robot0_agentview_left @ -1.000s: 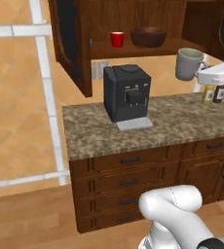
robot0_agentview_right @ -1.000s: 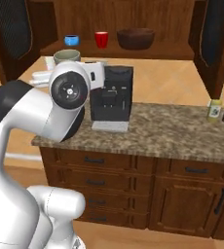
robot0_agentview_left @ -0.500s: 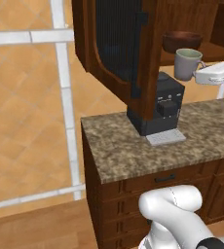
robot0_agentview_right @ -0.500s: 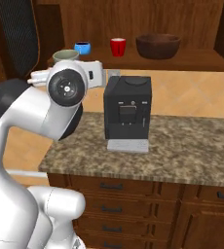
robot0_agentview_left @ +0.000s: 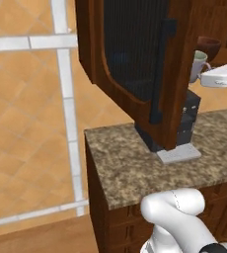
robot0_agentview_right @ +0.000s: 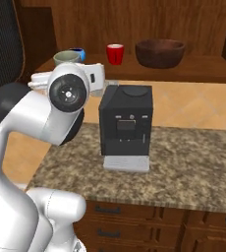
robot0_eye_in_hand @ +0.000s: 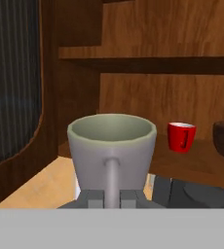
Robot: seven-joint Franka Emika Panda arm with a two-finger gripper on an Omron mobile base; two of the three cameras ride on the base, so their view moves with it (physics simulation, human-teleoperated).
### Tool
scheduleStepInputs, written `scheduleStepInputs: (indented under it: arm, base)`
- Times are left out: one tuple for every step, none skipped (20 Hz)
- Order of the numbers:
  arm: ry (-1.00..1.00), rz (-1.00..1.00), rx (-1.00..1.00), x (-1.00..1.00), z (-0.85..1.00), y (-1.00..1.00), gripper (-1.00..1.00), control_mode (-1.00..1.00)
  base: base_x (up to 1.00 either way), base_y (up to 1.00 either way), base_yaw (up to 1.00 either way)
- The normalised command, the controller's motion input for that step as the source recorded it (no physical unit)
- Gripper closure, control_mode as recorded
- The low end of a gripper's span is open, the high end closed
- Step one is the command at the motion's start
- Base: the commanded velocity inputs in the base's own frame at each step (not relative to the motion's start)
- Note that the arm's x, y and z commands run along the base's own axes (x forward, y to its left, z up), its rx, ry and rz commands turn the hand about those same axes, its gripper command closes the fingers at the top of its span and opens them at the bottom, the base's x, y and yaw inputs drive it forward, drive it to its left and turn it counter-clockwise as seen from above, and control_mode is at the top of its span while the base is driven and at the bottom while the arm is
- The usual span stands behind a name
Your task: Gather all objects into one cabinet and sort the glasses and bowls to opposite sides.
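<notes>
The pincer (robot0_eye_in_hand: 111, 197) is closed on the handle of the pale grey-white mug (robot0_eye_in_hand: 111, 148) and holds it upright in the air, with its open top facing up. In the left base view the mug (robot0_agentview_left: 198, 65) peeks out from behind the open dark brown wooden cabinet door with the dark mesh panel (robot0_agentview_left: 135, 64), at the end of the white arm. In the right base view the mug (robot0_agentview_right: 67, 58) sits just above the arm, in front of the cabinet shelf (robot0_agentview_right: 203, 74). On that shelf stand a small red cup (robot0_agentview_right: 115, 53) and a wide dark brown bowl (robot0_agentview_right: 160, 52), near each other but not touching. A small blue cup (robot0_agentview_right: 78, 51) shows just behind the mug. Below the shelf, a black boxy coffee machine (robot0_agentview_right: 126, 125) stands on the speckled stone desk (robot0_agentview_right: 188, 167).
</notes>
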Motion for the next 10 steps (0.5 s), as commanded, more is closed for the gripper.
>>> scheduleStepInputs:
  arm:
    - [0.0,0.0,0.0,0.0,0.0,0.0,1.0,1.0]
    - [0.0,0.0,0.0,0.0,0.0,0.0,1.0,1.0]
    - [0.0,0.0,0.0,0.0,0.0,0.0,1.0,1.0]
    - [0.0,0.0,0.0,0.0,0.0,0.0,1.0,1.0]
    - [0.0,0.0,0.0,0.0,0.0,0.0,1.0,1.0]
    - [0.0,0.0,0.0,0.0,0.0,0.0,1.0,1.0]
    - [0.0,0.0,0.0,0.0,0.0,0.0,1.0,1.0]
    - [0.0,0.0,0.0,0.0,0.0,0.0,1.0,1.0]
    - [0.0,0.0,0.0,0.0,0.0,0.0,1.0,1.0]
    - [0.0,0.0,0.0,0.0,0.0,0.0,1.0,1.0]
  base:
    - [1.0,-0.26,0.01]
    - [1.0,-0.28,0.01]
    - [1.0,-0.29,0.02]
    - [1.0,-0.51,0.1]
    - [1.0,-0.63,0.12]
    - [1.0,-0.75,0.06]
    - [0.96,-0.8,0.05]
    - [0.91,-0.79,0.06]
    - [0.66,-0.5,0.03]
    - [0.09,0.0,0.0]
